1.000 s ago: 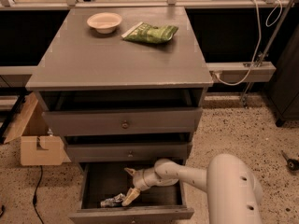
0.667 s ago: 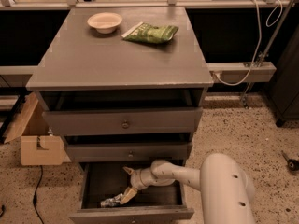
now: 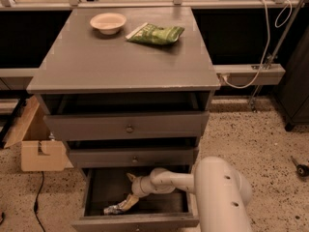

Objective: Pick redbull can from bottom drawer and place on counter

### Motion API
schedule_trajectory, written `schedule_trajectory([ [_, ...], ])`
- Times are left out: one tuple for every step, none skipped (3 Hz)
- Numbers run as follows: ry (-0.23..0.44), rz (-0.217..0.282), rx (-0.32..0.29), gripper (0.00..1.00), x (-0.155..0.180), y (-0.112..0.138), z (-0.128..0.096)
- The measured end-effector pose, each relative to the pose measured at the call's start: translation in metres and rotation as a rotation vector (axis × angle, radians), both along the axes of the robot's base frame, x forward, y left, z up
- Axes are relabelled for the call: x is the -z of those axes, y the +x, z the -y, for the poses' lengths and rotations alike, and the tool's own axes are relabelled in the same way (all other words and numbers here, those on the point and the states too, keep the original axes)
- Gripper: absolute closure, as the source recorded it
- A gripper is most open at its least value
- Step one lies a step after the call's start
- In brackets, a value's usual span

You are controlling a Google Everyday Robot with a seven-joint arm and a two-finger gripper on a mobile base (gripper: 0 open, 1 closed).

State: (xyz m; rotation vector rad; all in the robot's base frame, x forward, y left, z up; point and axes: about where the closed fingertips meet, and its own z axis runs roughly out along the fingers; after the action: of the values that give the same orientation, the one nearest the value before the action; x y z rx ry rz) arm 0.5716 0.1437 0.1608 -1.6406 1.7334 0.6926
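The redbull can (image 3: 116,209) lies on its side, silvery and crinkled, at the front left of the open bottom drawer (image 3: 135,222). My gripper (image 3: 127,190) is inside that drawer, reaching in from the right, with its arm (image 3: 169,181) crossing the drawer's right half. Its fingers are spread open. One fingertip (image 3: 130,200) points down at the can's right end, and the other sits higher toward the drawer's back. I cannot tell if the lower finger touches the can. The counter (image 3: 120,62) is the grey top of the cabinet above.
A cream bowl (image 3: 108,22) and a green snack bag (image 3: 155,34) sit at the back of the counter. The two upper drawers with round knobs (image 3: 129,128) are slightly pulled out. A cardboard box (image 3: 41,151) stands on the floor at the left. My white arm base (image 3: 222,197) is at the drawer's right.
My gripper has moved a little to the left inside the bottom drawer, closer to the can. The can has not moved.
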Motion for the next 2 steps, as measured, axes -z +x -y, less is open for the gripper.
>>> schedule_trajectory([
  [-0.039,0.019,-0.021,0.0,0.01,-0.009,-0.01],
  [-0.052,0.032,-0.052,0.0,0.008,-0.022,-0.019],
])
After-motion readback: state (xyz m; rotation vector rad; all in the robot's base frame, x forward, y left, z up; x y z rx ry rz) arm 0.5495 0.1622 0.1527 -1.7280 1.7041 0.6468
